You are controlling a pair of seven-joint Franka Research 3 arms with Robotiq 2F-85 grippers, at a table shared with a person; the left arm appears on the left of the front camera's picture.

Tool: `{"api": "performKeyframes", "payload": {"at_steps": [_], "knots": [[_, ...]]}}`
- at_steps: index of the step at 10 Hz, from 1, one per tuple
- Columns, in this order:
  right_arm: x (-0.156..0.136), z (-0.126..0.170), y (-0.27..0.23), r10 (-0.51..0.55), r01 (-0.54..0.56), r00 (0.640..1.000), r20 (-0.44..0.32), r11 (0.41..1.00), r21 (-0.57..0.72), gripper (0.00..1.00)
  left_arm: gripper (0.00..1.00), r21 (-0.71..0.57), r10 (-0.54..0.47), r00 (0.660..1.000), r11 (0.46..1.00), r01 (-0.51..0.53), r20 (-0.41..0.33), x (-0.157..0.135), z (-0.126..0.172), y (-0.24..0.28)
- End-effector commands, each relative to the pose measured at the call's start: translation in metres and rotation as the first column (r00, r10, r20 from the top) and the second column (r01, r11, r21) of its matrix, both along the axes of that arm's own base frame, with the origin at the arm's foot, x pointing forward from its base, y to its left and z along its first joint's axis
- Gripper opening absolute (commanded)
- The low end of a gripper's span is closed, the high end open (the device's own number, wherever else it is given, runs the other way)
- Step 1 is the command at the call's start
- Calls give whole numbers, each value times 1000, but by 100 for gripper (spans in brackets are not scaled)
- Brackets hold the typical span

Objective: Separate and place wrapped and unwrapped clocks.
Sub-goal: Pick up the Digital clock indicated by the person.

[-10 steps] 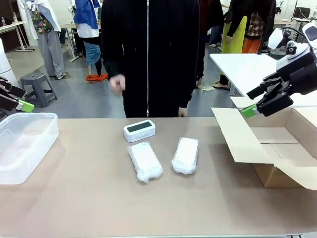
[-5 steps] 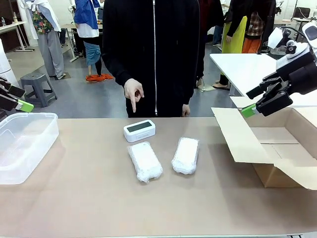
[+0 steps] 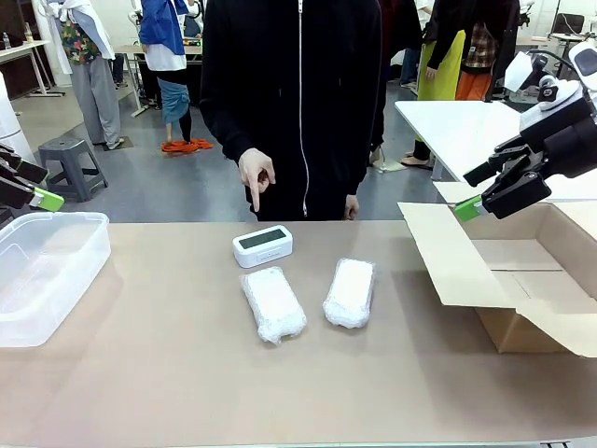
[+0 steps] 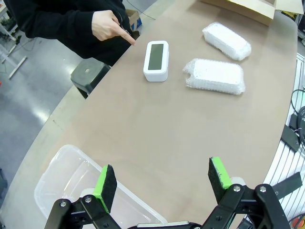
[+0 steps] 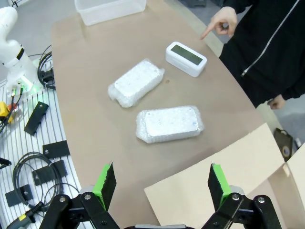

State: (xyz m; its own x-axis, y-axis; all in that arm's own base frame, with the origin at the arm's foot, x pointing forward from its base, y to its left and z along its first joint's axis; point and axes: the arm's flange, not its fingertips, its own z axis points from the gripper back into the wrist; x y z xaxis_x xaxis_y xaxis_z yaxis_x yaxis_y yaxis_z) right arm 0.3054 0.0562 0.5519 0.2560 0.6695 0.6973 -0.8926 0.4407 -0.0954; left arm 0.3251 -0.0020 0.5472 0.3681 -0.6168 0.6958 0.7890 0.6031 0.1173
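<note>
At mid-surface, taking 12 o'clock as the person's side: bare white clock [image 3: 262, 246] with dark grey screen. Lies flat, screen up, nearest the far edge.

Just at its 6 o'clock: first wrapped clock [image 3: 273, 304], a white oblong bundle in crinkly clear film. Lies lengthwise, close to the bare one but apart from it.

At 3 o'clock of that bundle: second wrapped clock [image 3: 350, 291], in the same film. Sits near its neighbour, not touching.

At 12 o'clock of the bare clock, just past the far edge of the surface: person's hand [image 3: 255, 175], index finger pointing down.

At 9 o'clock, well apart from all three clocks: clear plastic tub [image 3: 47, 271]. At 3 o'clock, also well apart: open cardboard box [image 3: 522, 280], flaps turned outward.

Above the tub: left pincer [image 4: 162, 181], green pads spread wide, pinching nothing. Hangs clear of the surface.

Above the box's near-side flap, at 3 o'clock of the clocks: right pincer [image 5: 161, 183], likewise spread wide, nothing between the pads. Hangs high, well apart from the bundles.
</note>
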Motion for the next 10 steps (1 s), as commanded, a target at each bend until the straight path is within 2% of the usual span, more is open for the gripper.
{"api": "performKeyframes", "payload": {"at_steps": [1, 10], "knots": [[0, -1, -1, 14, -14, 1000, -4, 1000, 15, 100, 100, -16, 6, 1000, 1000, -6, 3, 2, -1, -1], [0, -1, -1, 14, -14, 1000, -4, 1000, 15, 100, 100, -16, 6, 1000, 1000, -6, 3, 2, -1, -1]]}}
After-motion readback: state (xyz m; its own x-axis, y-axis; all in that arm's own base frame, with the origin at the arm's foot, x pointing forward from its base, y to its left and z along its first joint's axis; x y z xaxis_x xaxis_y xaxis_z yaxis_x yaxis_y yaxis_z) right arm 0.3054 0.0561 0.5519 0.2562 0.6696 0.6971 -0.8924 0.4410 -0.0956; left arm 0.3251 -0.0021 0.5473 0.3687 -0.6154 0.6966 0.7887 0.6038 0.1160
